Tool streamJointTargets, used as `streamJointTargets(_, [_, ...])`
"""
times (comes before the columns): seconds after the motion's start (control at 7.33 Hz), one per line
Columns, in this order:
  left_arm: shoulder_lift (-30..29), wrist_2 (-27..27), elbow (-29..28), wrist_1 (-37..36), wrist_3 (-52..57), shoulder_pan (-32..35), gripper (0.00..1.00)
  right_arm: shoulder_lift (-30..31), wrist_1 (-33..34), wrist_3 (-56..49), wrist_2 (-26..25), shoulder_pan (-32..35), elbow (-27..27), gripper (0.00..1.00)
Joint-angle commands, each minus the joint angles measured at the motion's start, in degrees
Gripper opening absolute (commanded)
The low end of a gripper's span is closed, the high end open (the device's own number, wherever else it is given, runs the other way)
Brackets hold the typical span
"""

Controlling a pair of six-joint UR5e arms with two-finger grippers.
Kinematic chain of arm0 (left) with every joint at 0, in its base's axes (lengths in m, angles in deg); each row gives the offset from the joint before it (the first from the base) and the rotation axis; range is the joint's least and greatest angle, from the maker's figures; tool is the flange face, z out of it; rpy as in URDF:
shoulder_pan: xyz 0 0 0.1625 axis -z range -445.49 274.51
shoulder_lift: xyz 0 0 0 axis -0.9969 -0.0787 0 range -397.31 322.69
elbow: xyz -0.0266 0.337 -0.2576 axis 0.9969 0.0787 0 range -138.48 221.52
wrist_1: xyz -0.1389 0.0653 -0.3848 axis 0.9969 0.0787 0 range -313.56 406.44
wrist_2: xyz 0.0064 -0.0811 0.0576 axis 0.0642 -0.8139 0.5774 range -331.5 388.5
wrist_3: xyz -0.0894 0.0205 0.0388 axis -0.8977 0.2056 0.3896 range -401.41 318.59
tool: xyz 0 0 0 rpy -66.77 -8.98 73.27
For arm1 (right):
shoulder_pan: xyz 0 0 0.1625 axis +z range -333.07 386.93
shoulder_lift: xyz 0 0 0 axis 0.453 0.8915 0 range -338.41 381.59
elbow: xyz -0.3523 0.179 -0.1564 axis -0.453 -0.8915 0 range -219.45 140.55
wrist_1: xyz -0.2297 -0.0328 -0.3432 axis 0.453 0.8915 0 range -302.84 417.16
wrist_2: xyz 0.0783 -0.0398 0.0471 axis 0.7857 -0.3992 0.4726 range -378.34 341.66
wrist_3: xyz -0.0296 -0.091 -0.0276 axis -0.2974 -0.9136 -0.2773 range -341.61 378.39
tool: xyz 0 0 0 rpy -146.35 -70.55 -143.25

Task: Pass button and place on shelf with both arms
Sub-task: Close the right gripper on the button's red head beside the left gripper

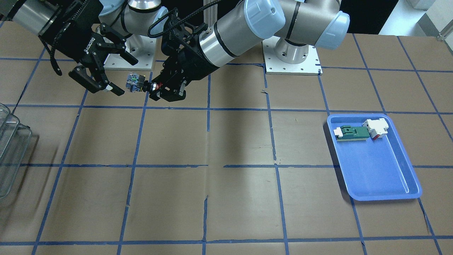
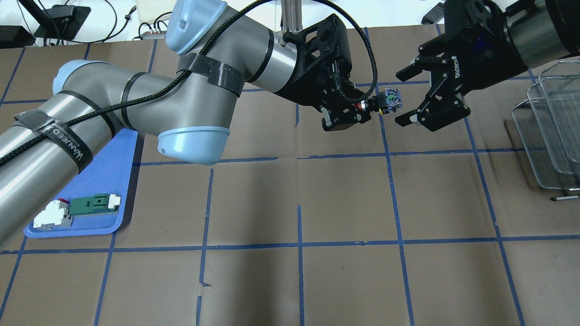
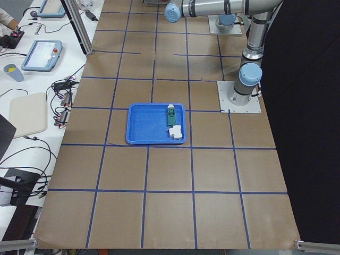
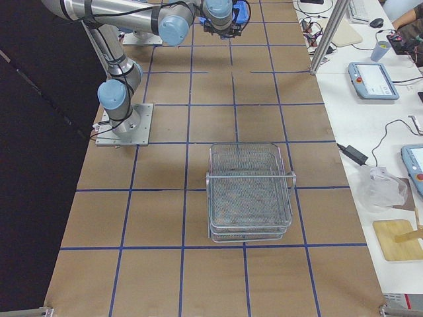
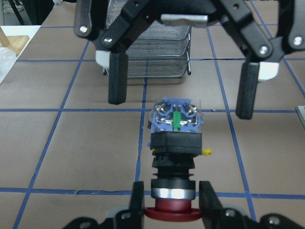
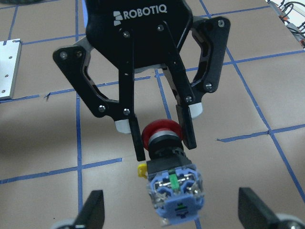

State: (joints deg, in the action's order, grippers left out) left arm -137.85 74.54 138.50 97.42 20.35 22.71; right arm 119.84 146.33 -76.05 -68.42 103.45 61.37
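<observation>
My left gripper is shut on the red cap of the button and holds it level above the table, blue-and-silver block pointing away. In the left wrist view the fingers clamp the cap and the button sticks forward. My right gripper is open and faces the block, its fingertips just ahead of it and either side, not touching. From the right wrist view the button sits between my open fingertips. The wire shelf stands empty at the table's right end.
A blue tray lies on the left arm's side with a green-and-white flat part and a white-and-red block in it. The shelf also shows at the front view's left edge and in the side view.
</observation>
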Motion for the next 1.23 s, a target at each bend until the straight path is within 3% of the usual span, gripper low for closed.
streamJointTargets(0.0, [0.08,0.11,0.05,0.0,-0.06,-0.01,0.0,0.01,0.04,-2.13,0.07,0.12,0.08,1.0])
streamJointTargets(0.82, [0.43,0.11,-0.13,0.0,-0.5,0.08,0.0,0.01,0.04,-2.5,0.51,2.14,1.23,0.99])
streamJointTargets(0.95, [0.52,0.11,-0.04,0.0,-0.5,0.08,0.0,0.27,-0.05,-2.5,0.43,2.32,1.23,0.88])
streamJointTargets(1.09, [0.6,0.11,-0.04,0.0,-0.5,0.08,0.0,0.36,0.04,-2.59,0.34,2.32,1.14,0.64])
